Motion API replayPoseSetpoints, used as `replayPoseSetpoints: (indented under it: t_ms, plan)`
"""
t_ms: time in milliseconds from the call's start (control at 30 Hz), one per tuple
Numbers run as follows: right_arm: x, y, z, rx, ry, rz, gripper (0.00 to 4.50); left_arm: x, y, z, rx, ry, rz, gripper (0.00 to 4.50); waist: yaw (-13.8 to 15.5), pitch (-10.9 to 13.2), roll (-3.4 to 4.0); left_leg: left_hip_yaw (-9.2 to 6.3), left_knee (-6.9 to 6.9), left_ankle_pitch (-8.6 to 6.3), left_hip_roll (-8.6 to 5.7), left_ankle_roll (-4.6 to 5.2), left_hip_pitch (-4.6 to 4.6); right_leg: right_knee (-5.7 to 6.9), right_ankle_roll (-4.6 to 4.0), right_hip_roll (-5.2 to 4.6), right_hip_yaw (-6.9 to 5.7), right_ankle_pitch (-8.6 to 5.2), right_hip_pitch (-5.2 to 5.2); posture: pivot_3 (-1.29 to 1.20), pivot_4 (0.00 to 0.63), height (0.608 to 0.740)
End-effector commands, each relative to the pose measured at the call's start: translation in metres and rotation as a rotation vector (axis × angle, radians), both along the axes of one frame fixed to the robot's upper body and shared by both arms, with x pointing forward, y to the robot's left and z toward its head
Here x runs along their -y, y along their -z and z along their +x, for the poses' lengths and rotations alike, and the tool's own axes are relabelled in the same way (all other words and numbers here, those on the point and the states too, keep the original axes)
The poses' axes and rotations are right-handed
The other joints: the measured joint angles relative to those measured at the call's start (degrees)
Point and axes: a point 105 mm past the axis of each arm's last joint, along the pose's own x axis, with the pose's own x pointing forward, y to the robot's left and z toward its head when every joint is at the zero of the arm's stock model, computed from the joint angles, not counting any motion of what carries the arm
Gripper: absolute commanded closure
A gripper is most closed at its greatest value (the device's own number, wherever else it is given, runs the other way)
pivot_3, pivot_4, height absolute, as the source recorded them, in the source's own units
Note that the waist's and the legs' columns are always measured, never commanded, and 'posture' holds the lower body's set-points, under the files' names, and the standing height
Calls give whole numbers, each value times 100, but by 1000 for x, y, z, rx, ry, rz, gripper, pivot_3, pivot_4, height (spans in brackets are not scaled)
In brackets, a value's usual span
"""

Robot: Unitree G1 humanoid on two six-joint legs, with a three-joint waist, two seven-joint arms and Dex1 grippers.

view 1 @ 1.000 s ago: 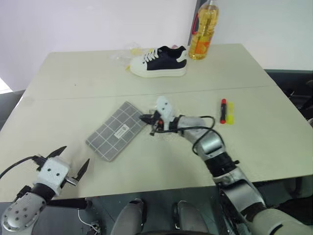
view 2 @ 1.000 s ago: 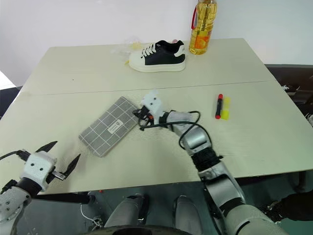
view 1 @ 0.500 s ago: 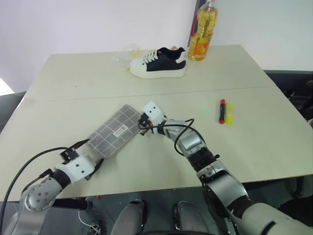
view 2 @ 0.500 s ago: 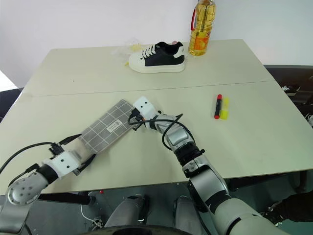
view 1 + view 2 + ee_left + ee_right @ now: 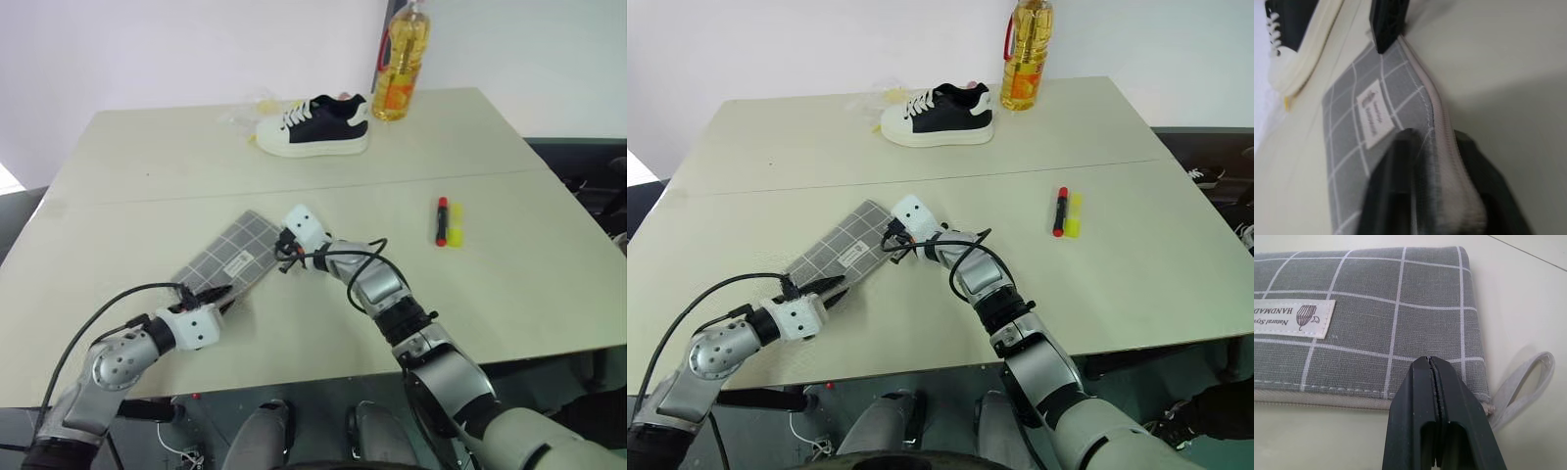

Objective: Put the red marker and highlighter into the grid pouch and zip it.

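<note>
Nearest, left gripper (image 5: 1435, 196) closing on the grid pouch (image 5: 227, 260) at its zipper edge; right gripper (image 5: 1434, 377) pressed together at the pull end. Opening step; next, draw the zipper. Beyond, red marker (image 5: 442, 220) and highlighter (image 5: 457, 224) wait side by side.

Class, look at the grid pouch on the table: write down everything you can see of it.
The grid pouch is a flat, rectangular pouch of grey woven cloth crossed by white grid lines, with a small white label at its centre. It lies diagonally on the table, zipper shut. A pale zipper tape runs along one long edge, and a pale loop strap sticks out at one corner. The left hand is closing on the zipper edge at one end; the right hand, shut, is at the loop corner.
</note>
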Motion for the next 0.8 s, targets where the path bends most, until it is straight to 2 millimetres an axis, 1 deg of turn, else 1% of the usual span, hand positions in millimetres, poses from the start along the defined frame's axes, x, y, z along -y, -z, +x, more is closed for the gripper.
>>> replayPoseSetpoints:
  t_ms: [33,67,133,233,267,333,433,467,533,567,667,800]
  plan:
    - [-2,-13,1,30,-2,54,4500,-1,0,0,2,-6,-24,4477,-20,0,1,0,0,0,0,0,0,0,0,0,0,0,0,0,150,738]
    - [-1,-18,2,44,1,66,4500,-1,-1,1,5,-12,-33,4477,-20,1,2,0,0,0,0,0,0,0,0,1,0,0,-1,0,150,738]
    - [4,-39,8,146,6,92,4500,3,-10,4,16,-49,-125,4477,-18,3,5,-1,-1,0,0,0,0,0,1,1,0,0,-2,0,150,738]
    - [18,-66,9,211,-25,162,4500,15,-32,7,20,-84,-316,4477,-6,5,1,-1,2,0,-1,0,-6,-1,2,0,0,1,-2,0,150,738]
    - [26,-74,9,221,-32,174,4245,19,-40,7,16,-91,-377,4494,-8,3,-2,-1,3,0,-1,0,-6,-1,3,0,-1,1,-2,0,150,738]
    - [48,-86,9,253,-36,165,3678,28,-53,8,5,-93,-477,4500,-5,4,-1,-1,3,0,-1,0,-7,-2,4,-1,0,1,0,0,150,738]
    - [76,-96,7,291,-44,124,2083,39,-67,6,-18,-82,-576,4500,-16,3,-4,0,5,1,-1,1,-7,-3,5,-1,-1,0,5,0,150,738]
    - [85,-97,6,304,-53,100,1619,43,-72,5,-26,-76,-605,4500,-15,3,-5,0,4,1,0,1,-6,-4,5,-1,-1,-1,5,0,150,738]
    - [95,-98,1,325,-84,55,536,50,-78,4,-39,-62,-637,4500,-15,5,-6,0,3,1,1,2,-8,-4,5,0,-1,-2,18,0,150,738]
    - [98,-97,-1,327,-90,42,78,53,-79,3,-46,-56,-645,4500,-32,5,-7,1,3,1,1,2,-9,-4,5,0,-1,-2,20,0,150,738]
    - [103,-94,1,319,-82,20,78,57,-81,2,-58,-46,-647,4500,-56,6,-7,6,-1,1,7,2,-9,-3,4,6,4,-2,18,0,150,738]
    - [104,-88,0,277,-93,21,78,59,-81,3,-67,-43,-639,4500,-9,7,-9,4,-1,1,8,2,-9,-3,1,6,4,-4,19,0,150,738]
